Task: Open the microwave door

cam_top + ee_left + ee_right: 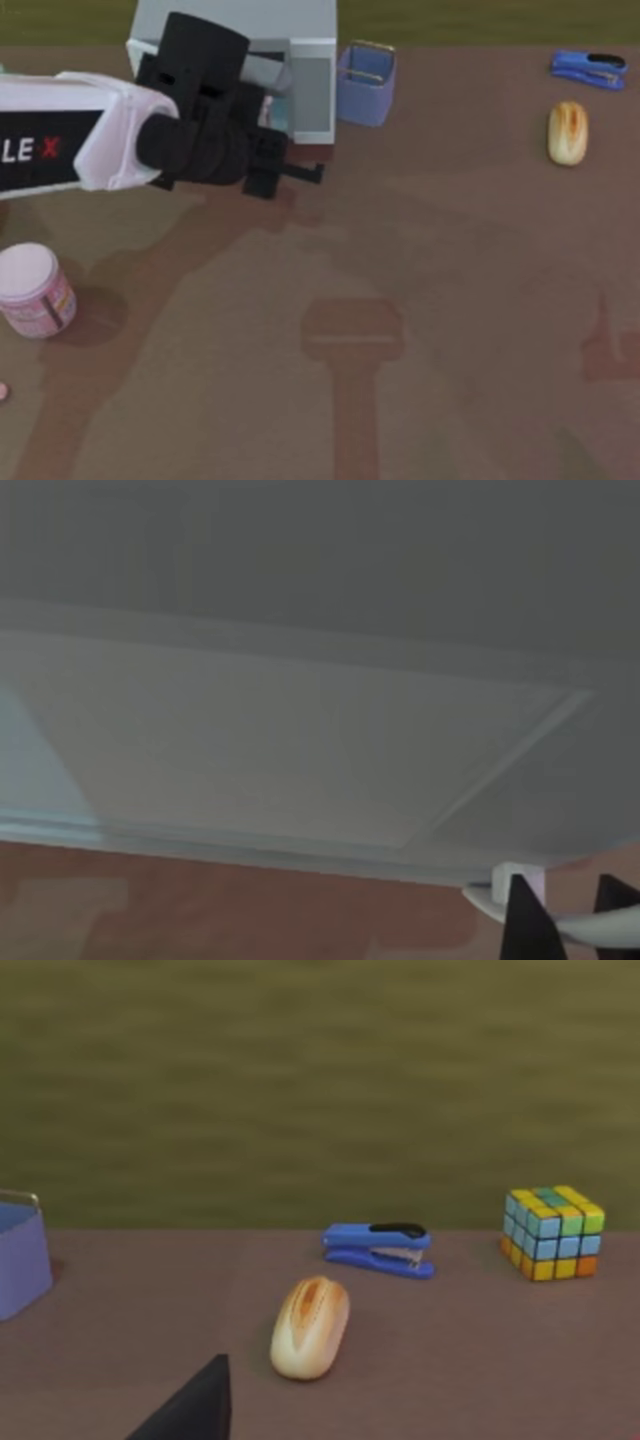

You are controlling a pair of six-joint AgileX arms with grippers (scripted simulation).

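Item — boxy silver-grey microwave (300, 30), upper left; its grey-windowed door (268, 68) looks partly ajar. Left gripper (305, 172) pinches the pale handle (520, 905). Risk — fingers slipping off mid-swing.

Silver-grey microwave (300, 30) (table's far left), door (268, 68) ajar

One microwave (236, 40), one stapler (588, 69), one bread roll (568, 133)

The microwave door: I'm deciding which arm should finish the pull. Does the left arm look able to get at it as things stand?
Probably yes. The left gripper is already at the microwave door, its fingers around a pale handle, with nothing in between.
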